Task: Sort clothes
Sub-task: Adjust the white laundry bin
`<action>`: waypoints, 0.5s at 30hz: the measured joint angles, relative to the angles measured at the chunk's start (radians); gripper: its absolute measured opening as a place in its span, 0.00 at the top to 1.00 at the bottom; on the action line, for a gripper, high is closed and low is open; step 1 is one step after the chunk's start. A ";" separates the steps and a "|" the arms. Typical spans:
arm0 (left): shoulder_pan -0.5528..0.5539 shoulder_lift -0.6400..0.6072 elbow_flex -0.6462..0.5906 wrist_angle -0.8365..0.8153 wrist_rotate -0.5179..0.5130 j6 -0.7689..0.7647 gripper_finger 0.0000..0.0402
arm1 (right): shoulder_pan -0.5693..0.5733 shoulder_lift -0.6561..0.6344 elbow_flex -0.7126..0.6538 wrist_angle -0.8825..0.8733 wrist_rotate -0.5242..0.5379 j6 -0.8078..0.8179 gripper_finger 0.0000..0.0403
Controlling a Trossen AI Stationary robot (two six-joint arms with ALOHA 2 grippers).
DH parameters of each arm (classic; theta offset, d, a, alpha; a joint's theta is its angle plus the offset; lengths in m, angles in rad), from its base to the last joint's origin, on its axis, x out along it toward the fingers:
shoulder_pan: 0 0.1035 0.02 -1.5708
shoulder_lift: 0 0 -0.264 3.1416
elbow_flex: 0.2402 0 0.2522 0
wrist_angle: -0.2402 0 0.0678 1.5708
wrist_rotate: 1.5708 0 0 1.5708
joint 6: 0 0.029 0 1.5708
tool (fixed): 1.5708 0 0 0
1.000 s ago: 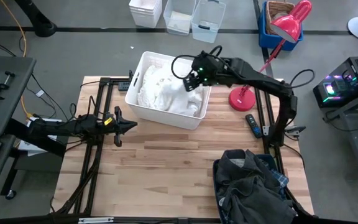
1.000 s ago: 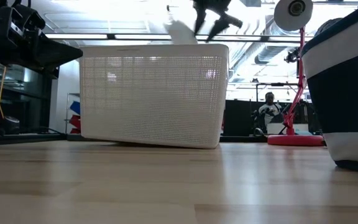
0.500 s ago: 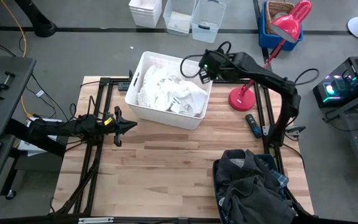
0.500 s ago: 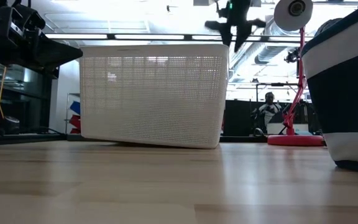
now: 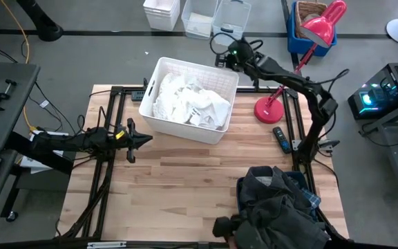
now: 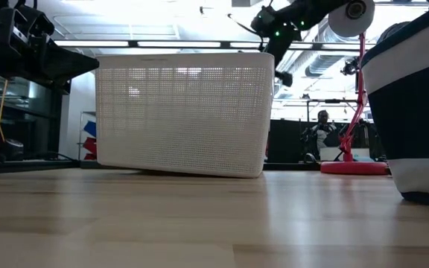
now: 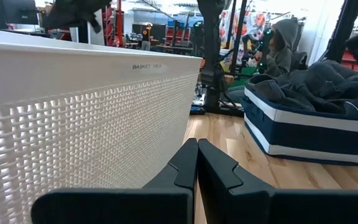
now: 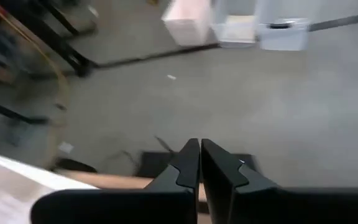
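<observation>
Moved: right end effector (image 5: pixel 221 62) has swung from over the basket to beyond its far corner, empty; the white clothes it hung above now lie settled inside.
Right end effector: fingers pressed together, gripping nothing, pointing out past the counter's far edge toward the floor.
Left end effector (image 5: pixel 144 140): fingers closed together, empty, waiting low at the counter's left side, just beside the basket wall.
Dark clothes (image 5: pixel 275 207): near right, heaped in the bin (image 7: pixel 303 130) and spilling over its rim; grey on top, a bit of plaid showing.
White clothes (image 5: pixel 185 104): crumpled in the basket (image 5: pixel 159 123), at the far centre.
Handling: soft, light, limp; likely to drape and drag neighbours along. Best pinched at a raised fold on top of a heap.
In the way: basket and bin walls call for a lift clear of the rim; red lamp (image 5: pixel 271 107) stands just right of the basket, a remote (image 5: pixel 280 139) near it.
Beyond: bare counter (image 5: pixel 178 187) between the containers; storage boxes (image 5: pixel 199 17) on the floor.
</observation>
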 joint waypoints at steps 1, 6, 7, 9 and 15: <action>0.000 0.000 0.000 0.000 0.000 0.000 1.00 | -0.006 0.006 -0.005 0.042 -0.022 0.012 0.98; 0.000 0.000 0.000 0.000 0.000 0.000 1.00 | -0.038 0.090 0.026 0.064 -0.127 0.027 1.00; 0.000 0.000 0.000 0.000 0.000 0.000 1.00 | -0.040 0.111 0.036 0.059 -0.143 0.026 1.00; 0.000 0.000 0.000 0.000 0.001 0.000 1.00 | -0.038 0.146 0.074 0.066 -0.179 0.011 1.00; 0.000 0.000 0.000 0.000 0.000 0.000 1.00 | -0.011 0.259 0.215 0.045 -0.243 -0.100 1.00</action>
